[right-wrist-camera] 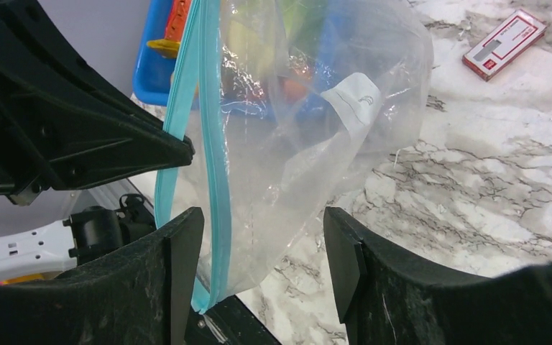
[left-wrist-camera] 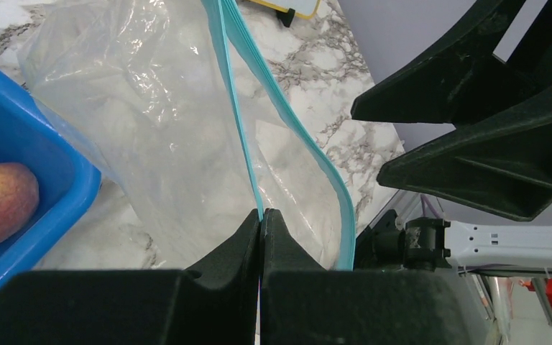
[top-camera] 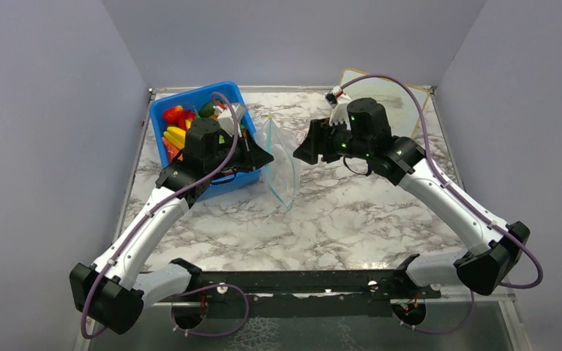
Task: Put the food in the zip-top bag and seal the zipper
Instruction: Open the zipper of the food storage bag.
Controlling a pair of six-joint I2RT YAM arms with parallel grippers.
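The clear zip-top bag hangs upright between the two grippers, its mouth parted. My left gripper is shut on one side of the light-blue zipper, and the other side bows away to the right. My right gripper is open, and the bag's lower corner and zipper strip hang between its fingers, close to the left one. The food lies in the blue bin; a peach-coloured piece shows in the left wrist view. I see no food inside the bag.
The blue bin stands right behind the left gripper, touching the bag. A small red-and-white box lies on the marble top behind the right gripper. A yellow-rimmed plate sits at the back right corner.
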